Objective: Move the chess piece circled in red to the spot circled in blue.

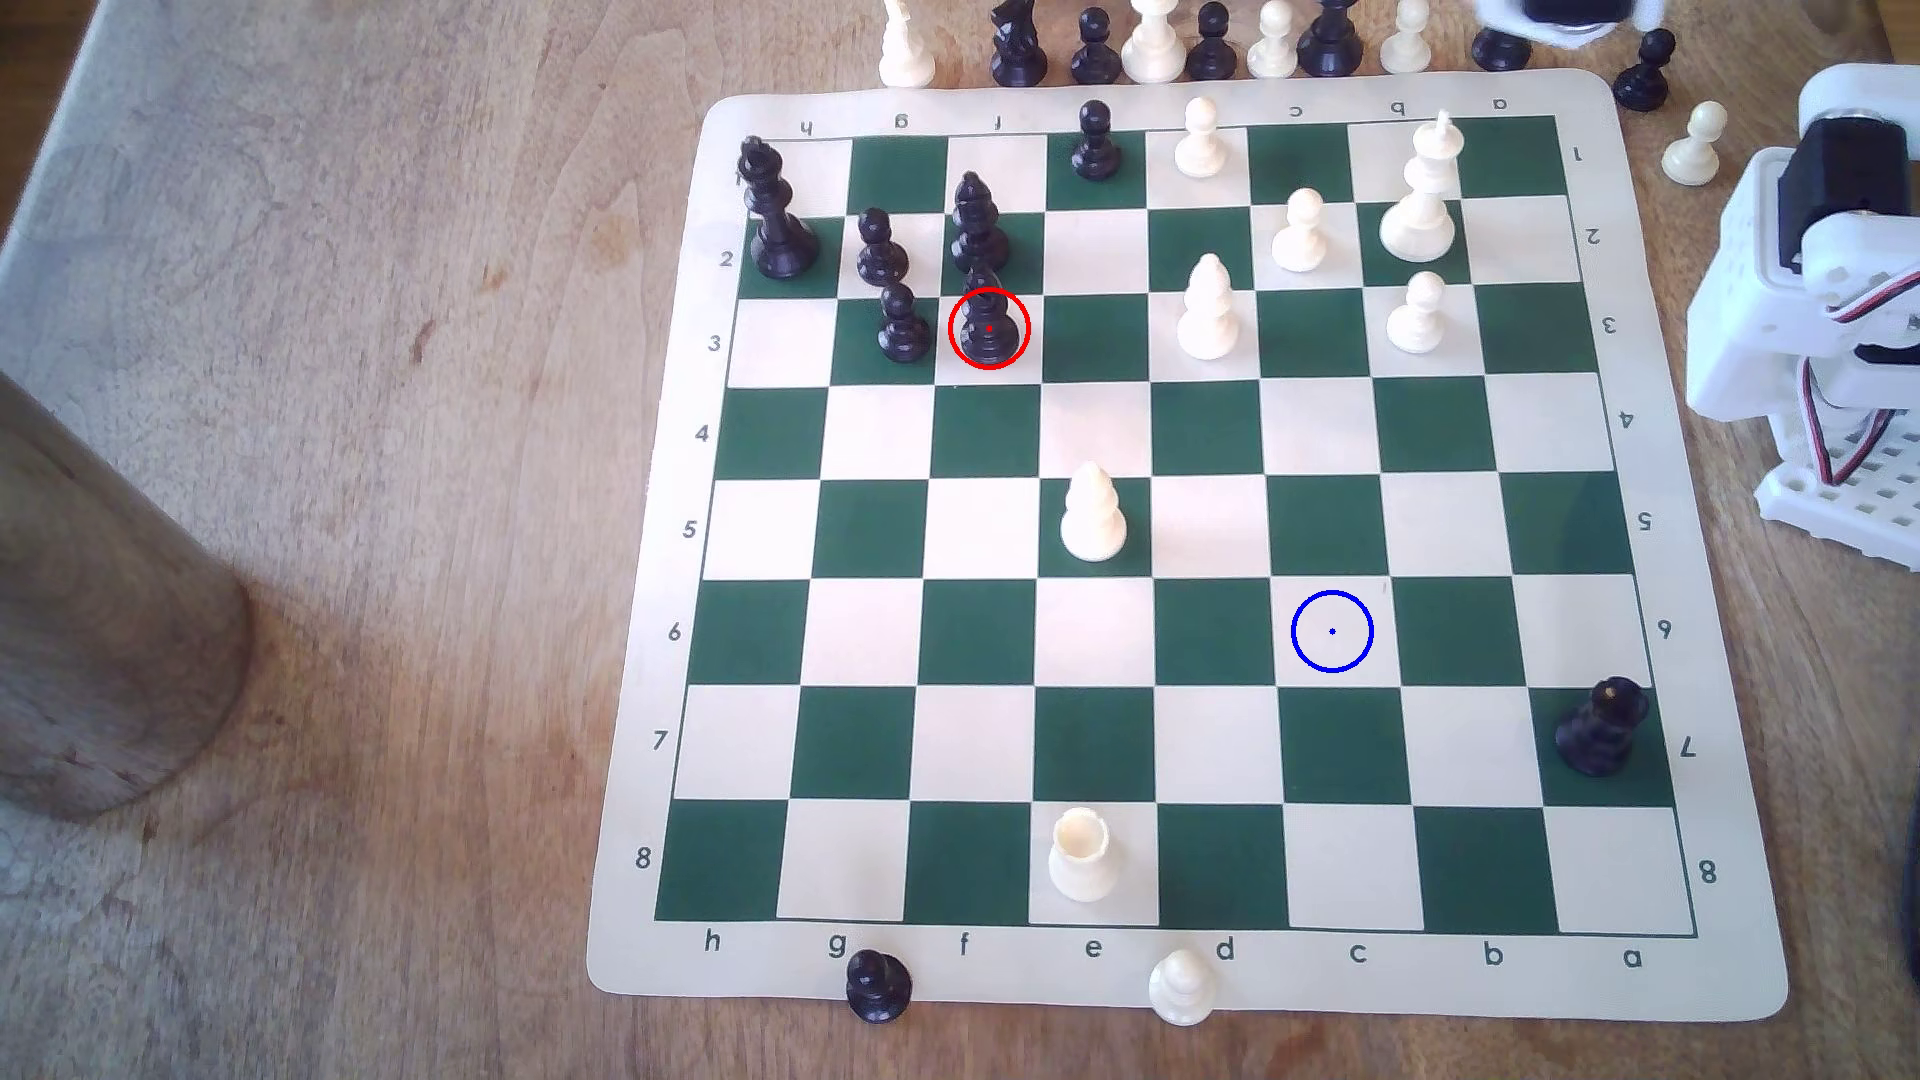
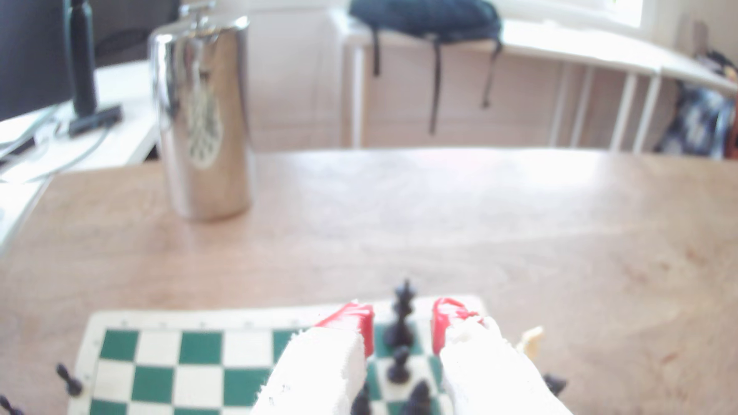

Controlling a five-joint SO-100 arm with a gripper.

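Black bishop (image 1: 987,317) looks light, rigid, slick; grip its collar, minding the piece (image 1: 977,223) just behind. Your pincer (image 2: 403,331) is slightly open.

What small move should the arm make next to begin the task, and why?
Probably bring the slightly open gripper down toward the red-circled chess piece. The piece stands untouched on its square with black pawns close beside it, and the blue-ringed spot is free. The approach should likely be from straight above.
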